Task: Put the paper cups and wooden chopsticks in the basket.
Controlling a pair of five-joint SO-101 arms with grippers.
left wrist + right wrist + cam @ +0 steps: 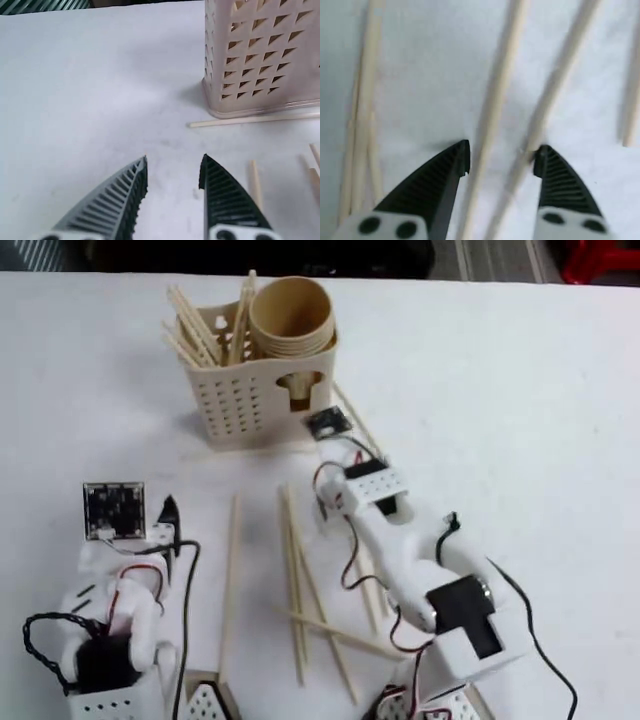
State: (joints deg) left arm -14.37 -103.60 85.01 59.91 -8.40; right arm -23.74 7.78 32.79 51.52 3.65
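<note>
Lower right: right end effector (502,152) lowered, released, jaws straddling two chopsticks (497,100) on table. Lower left: arm folded, left end effector (174,167) released. Upper centre: cups (290,315) in basket (250,405).

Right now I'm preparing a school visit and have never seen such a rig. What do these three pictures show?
Two small robot arms sit side by side at a white table. One picture looks down from above; the other two come from a camera on each arm's wrist. A basket holds stacked paper cups and some chopsticks; more lie loose on the table. The left gripper is open above bare table, facing the basket. The right gripper is open over two loose chopsticks. Neither holds anything.
</note>
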